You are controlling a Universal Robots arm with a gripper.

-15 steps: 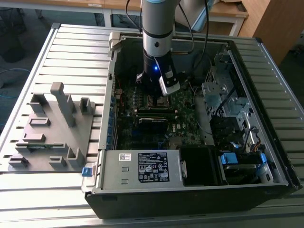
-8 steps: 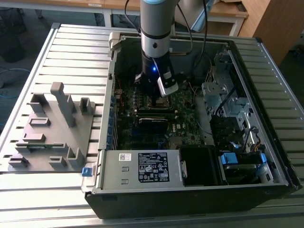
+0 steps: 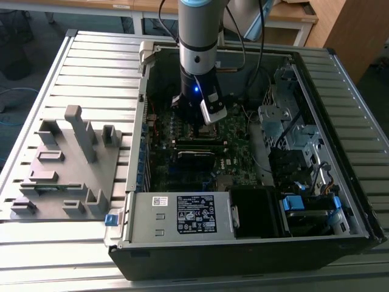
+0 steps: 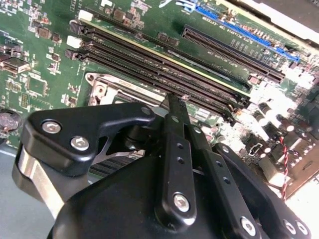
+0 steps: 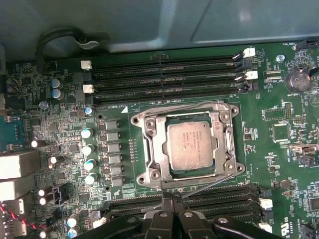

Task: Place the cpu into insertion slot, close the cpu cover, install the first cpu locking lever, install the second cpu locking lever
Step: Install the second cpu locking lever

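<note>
One cpu sits seated in the insertion slot with the cpu cover down around it. Judging by this, a locking lever is in hand: the gripper, fingers pinched together, hovers at the lever near the memory slots.

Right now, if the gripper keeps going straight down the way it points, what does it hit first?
Probably the edge of the cpu cover or the thin lever wire beside it. The gripper points down at the motherboard, fingertips together over the socket's edge next to the memory slots. Depth is unclear.
</note>
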